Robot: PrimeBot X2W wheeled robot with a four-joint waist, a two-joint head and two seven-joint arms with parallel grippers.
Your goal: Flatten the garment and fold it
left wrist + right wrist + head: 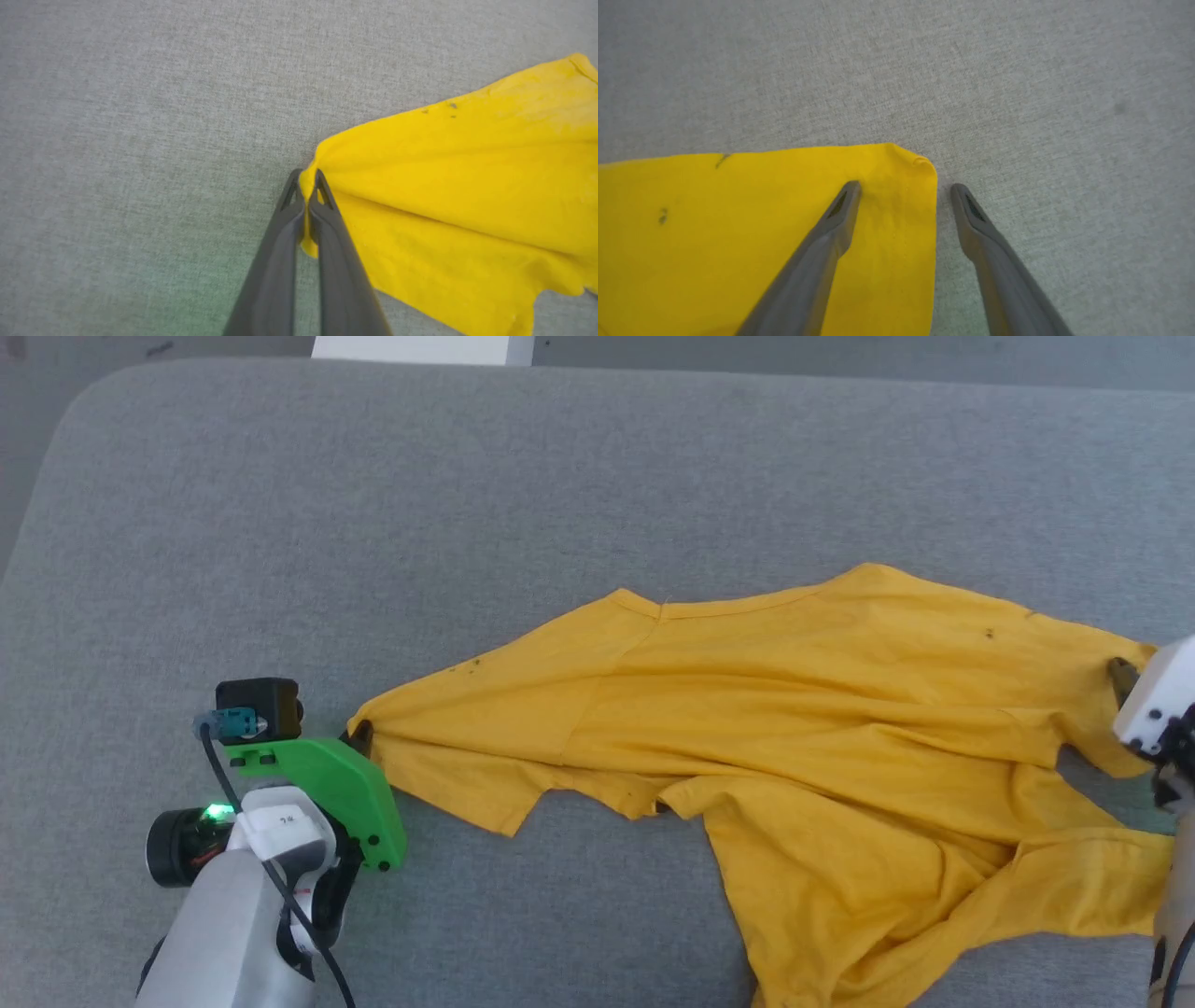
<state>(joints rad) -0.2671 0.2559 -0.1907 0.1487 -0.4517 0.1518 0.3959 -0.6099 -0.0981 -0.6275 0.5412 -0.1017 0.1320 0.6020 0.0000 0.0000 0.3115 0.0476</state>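
Grey fabric tabletop | garment: yellow tee, rumpled, spread centre-to-right, plain side up; soft, light, limp, prob. bunches when dragged, so take by corners/hems | left hand: pinched on cloth's left tip | right hand: spread wide astride right corner, nothing held

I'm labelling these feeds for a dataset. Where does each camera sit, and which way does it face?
Head view: on the robot's head, looking forward and down at the yellow T-shirt on the grey surface; left forearm lower left, right wrist at the right edge.
Left wrist view: on the left wrist, looking along the left gripper, shut on the T-shirt's edge.
Right wrist view: on the right wrist, looking along the open right gripper, one finger over cloth, one over the surface.
Shared: all three show T-shirt and surface.
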